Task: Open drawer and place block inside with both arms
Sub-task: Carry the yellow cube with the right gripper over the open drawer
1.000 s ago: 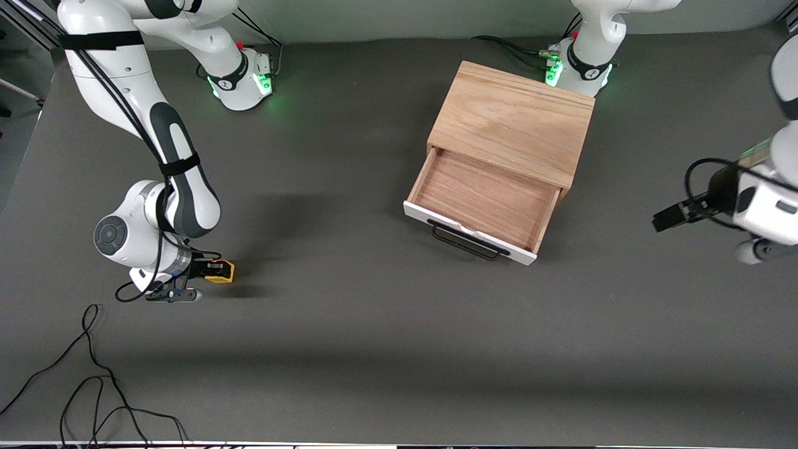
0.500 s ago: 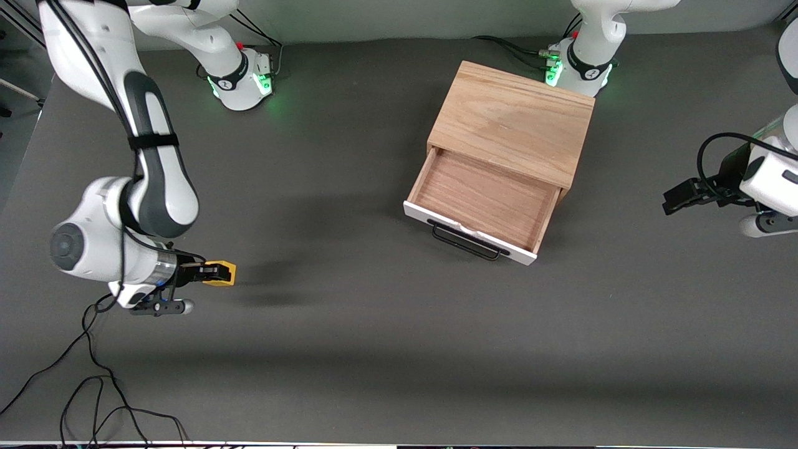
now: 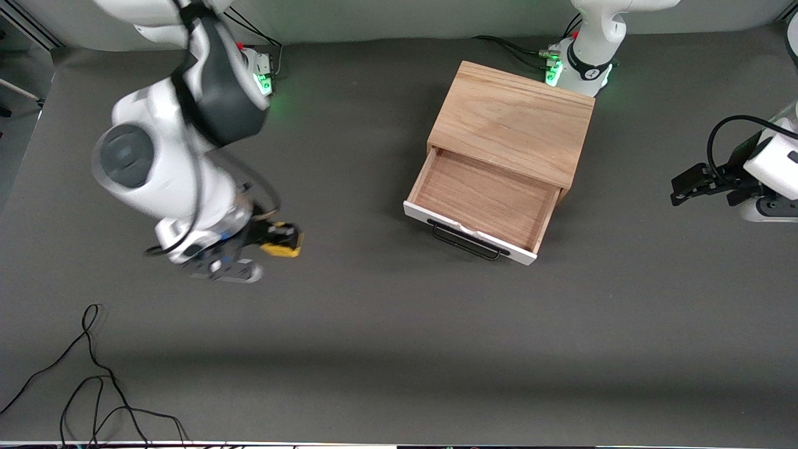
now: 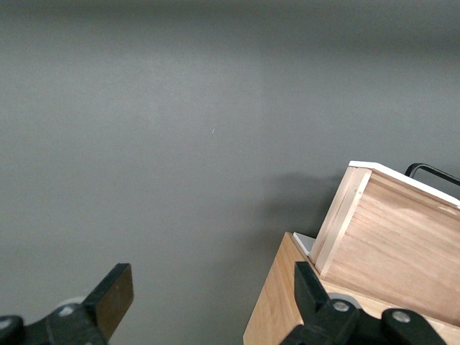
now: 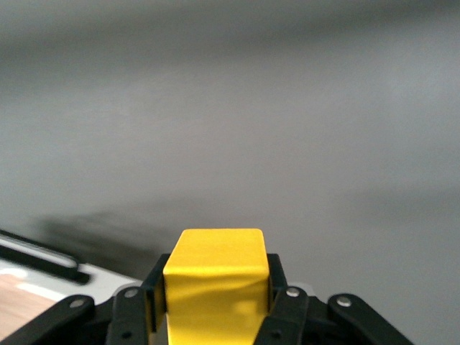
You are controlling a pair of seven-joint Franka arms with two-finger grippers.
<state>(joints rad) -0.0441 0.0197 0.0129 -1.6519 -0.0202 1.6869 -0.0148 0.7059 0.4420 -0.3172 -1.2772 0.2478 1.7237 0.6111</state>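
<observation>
Right gripper (image 3: 274, 240) clamps the yellow block (image 3: 283, 242) above bare table, well apart from the open drawer (image 3: 483, 199) — left gripper (image 3: 692, 185) waits spread. Right wrist view: block (image 5: 215, 287) sits squarely pinched — carry it high enough to clear the white front panel (image 3: 467, 234).

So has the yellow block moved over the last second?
Yes. Held in the right gripper, the block has been carried toward the open drawer, the fixed cabinet marking the shift.
</observation>
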